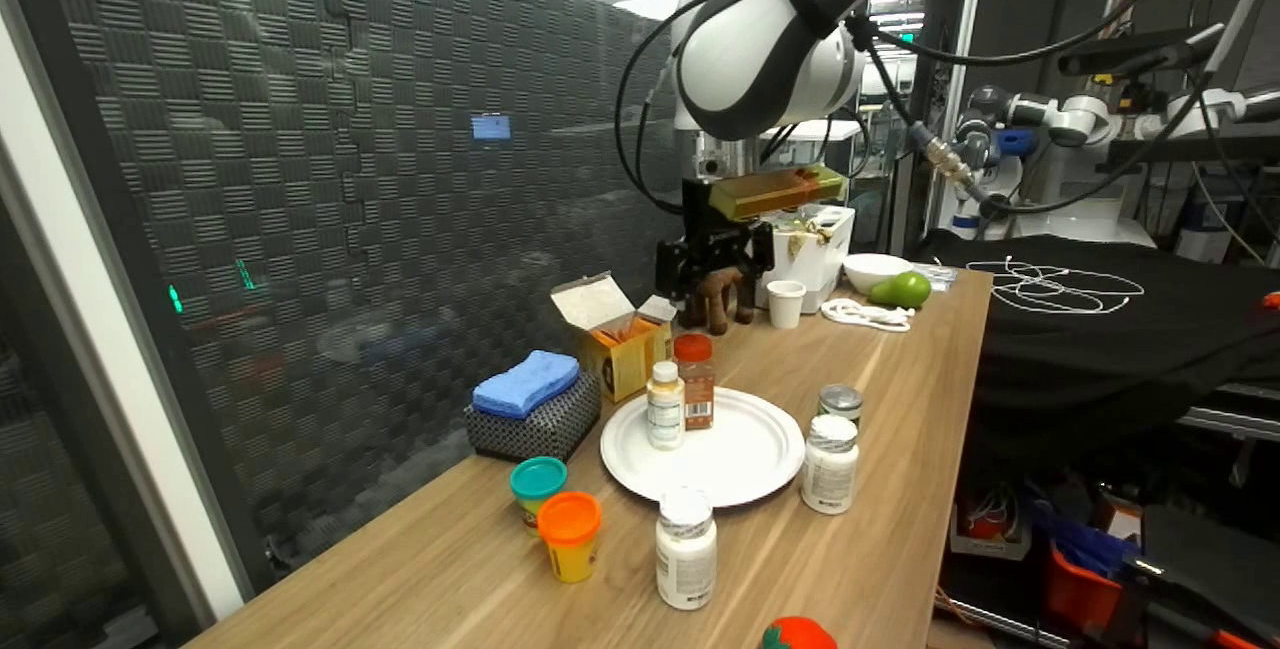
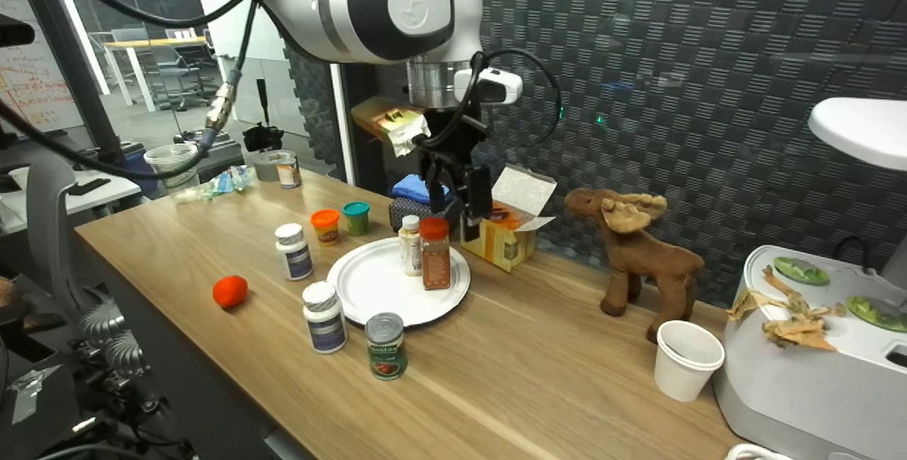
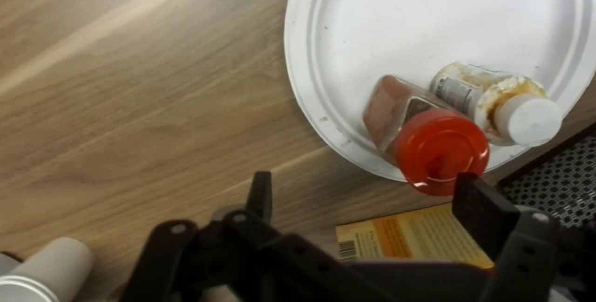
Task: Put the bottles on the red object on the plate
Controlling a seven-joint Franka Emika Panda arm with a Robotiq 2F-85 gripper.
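The white plate point(image 1: 745, 474) holds two upright bottles close together: a red-capped spice jar point(image 2: 436, 261) and a small white bottle point(image 1: 665, 409) with a stained neck. Off the plate, two white-capped bottles stand on the table, one white bottle point(image 2: 324, 318) by the rim and another white bottle point(image 2: 293, 253) farther along. A red tomato-like object point(image 2: 230, 291) lies near the table edge. My gripper point(image 3: 363, 183) is open above the yellow box beside the plate, nothing between its fingers. In the wrist view its right finger point(image 3: 484, 213) overlaps the jar's red cap; contact cannot be told.
An open yellow box point(image 1: 625, 359) and a blue cloth point(image 1: 527, 384) on a dark mesh block border the plate. Around it also stand a can point(image 2: 386, 346), an orange-lidded tub point(image 1: 570, 534) and a teal-lidded tub point(image 1: 538, 489). A plush moose point(image 2: 638, 254) and paper cups point(image 2: 687, 361) stand farther off.
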